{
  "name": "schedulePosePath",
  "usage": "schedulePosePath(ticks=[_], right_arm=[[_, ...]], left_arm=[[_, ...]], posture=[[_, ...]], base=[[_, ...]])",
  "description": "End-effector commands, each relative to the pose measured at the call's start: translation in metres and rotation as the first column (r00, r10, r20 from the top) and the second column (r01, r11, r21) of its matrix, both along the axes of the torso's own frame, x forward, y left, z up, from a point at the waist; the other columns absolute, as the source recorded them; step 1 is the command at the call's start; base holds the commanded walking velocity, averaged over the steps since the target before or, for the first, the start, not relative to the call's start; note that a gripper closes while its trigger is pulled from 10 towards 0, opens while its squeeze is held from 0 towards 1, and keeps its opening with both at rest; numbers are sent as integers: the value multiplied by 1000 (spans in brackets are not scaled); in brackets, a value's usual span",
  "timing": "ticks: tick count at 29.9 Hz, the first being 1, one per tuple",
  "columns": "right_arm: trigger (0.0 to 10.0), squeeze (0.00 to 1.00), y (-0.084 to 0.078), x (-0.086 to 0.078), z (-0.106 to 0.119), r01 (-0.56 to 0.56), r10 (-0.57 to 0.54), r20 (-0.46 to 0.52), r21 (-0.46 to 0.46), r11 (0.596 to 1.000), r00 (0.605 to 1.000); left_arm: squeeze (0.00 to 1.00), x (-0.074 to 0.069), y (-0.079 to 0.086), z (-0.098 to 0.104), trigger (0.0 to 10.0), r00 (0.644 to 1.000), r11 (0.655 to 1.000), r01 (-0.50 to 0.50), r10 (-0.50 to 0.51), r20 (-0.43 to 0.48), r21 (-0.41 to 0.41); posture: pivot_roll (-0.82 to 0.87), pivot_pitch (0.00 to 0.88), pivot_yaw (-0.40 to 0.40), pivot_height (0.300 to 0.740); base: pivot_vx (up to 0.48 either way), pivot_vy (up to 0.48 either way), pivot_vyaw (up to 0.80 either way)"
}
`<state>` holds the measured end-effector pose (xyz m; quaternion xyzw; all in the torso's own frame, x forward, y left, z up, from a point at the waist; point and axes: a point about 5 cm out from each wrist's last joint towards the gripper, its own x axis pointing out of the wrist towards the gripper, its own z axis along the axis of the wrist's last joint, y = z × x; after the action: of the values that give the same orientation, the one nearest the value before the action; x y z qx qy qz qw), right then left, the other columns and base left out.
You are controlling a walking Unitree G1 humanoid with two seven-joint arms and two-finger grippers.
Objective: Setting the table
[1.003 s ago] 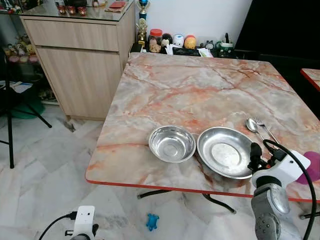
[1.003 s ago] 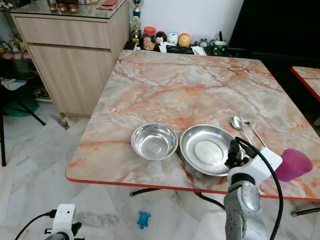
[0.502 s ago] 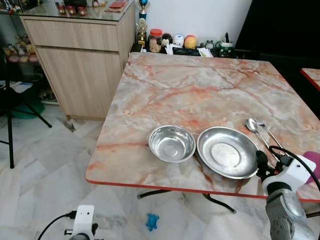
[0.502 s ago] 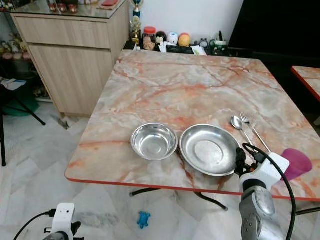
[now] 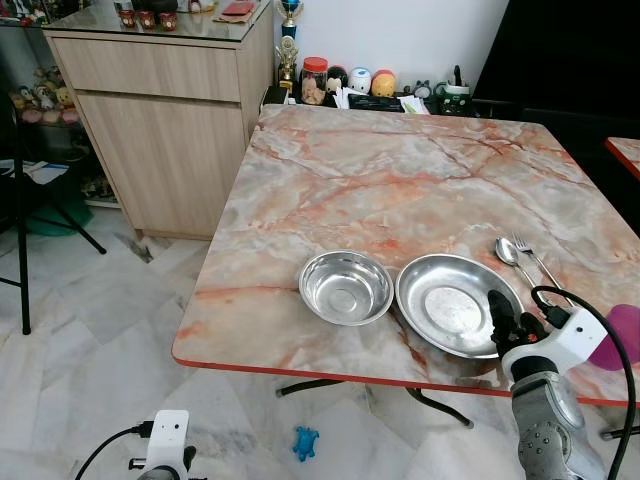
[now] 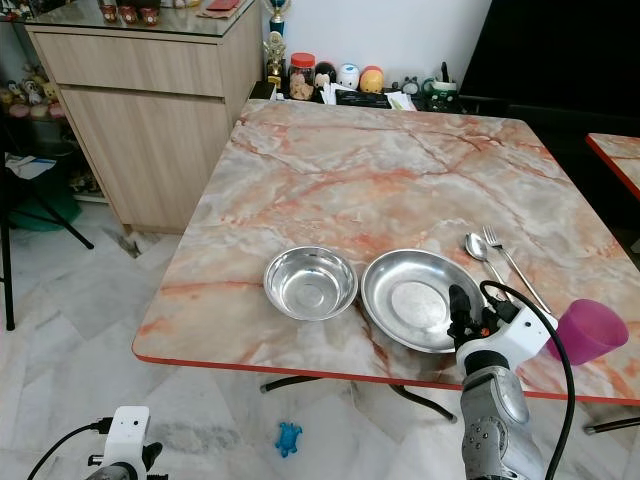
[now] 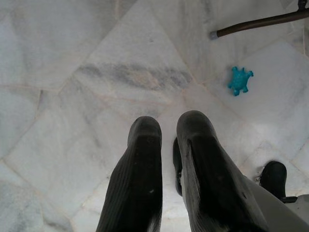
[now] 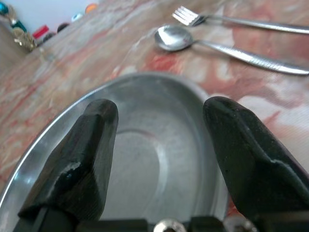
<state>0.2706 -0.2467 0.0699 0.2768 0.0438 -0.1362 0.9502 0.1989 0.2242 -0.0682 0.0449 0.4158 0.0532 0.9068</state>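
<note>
The right gripper has edged back over the plate; fingers spread.

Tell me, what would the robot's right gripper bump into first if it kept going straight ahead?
Probably the steel plate. The right gripper is open and aimed over its near rim; the spoon and fork lie farther on.

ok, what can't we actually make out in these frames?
- Plate: its near right rim is covered by the right gripper in both eye views; contact can't be judged.
- Pink cup: cut off by the left eye view's edge.
- Jars and figurines beyond the table: too small to identify.
- Left gripper: its arm is cut off by the eye views' bottom edge.
</note>
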Motion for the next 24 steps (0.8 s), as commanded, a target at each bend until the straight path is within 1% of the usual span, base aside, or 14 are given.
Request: schedulePosePath(ticks=[1, 3, 4, 6, 9, 14, 19, 21, 24], right_arm=[[10000, 0, -6, -3, 4, 30, -30, 33, 2, 1000, 999], [10000, 0, -10, -6, 8, 50, -49, 58, -1, 999, 997], [10000, 0, -11, -8, 8, 69, -69, 56, -2, 998, 996], [10000, 0, -12, -10, 6, 83, -83, 40, -10, 996, 996], [10000, 0, -11, -13, 0, 101, -101, 23, 3, 995, 995], [10000, 0, -9, -12, -5, 114, -114, 0, 13, 993, 993], [10000, 0, -7, -9, -7, 111, -111, -5, 51, 993, 994], [10000, 0, -7, -8, -8, 137, -137, -10, 99, 986, 991], [10000, 0, -9, -9, -9, 153, -153, -10, 117, 981, 988]], left_arm=[[0, -3, 1, -1, 10000, 1000, 1000, 4, -4, -10, 11], [0, -3, 1, -2, 10000, 1000, 1000, 6, -6, -11, 11], [0, -3, 1, -2, 10000, 1000, 1000, 7, -7, -12, 11], [0, -3, 1, -2, 10000, 1000, 1000, 8, -8, -12, 10], [0, -3, 0, -2, 10000, 1000, 1000, 9, -9, -12, 9], [0, -3, 0, -2, 10000, 1000, 1000, 9, -9, -11, 8], [0, -3, 0, -2, 10000, 1000, 1000, 6, -6, -10, 9], [0, -3, 0, -2, 10000, 1000, 1000, 5, -5, -10, 8], [0, -3, 0, -2, 10000, 1000, 1000, 5, -5, -10, 9]], posture=[[104, 0, -65, 740], [104, 0, -66, 740], [102, 0, -66, 740], [101, 0, -66, 740], [103, 0, -67, 740], [104, 0, -67, 740], [108, 0, -70, 740], [109, 0, -71, 740], [109, 0, -70, 740]], base=[[0, 0, 0], [0, 0, 0], [0, 0, 0], [0, 0, 0], [0, 0, 0], [0, 0, 0], [0, 0, 0], [0, 0, 0], [0, 0, 0]])
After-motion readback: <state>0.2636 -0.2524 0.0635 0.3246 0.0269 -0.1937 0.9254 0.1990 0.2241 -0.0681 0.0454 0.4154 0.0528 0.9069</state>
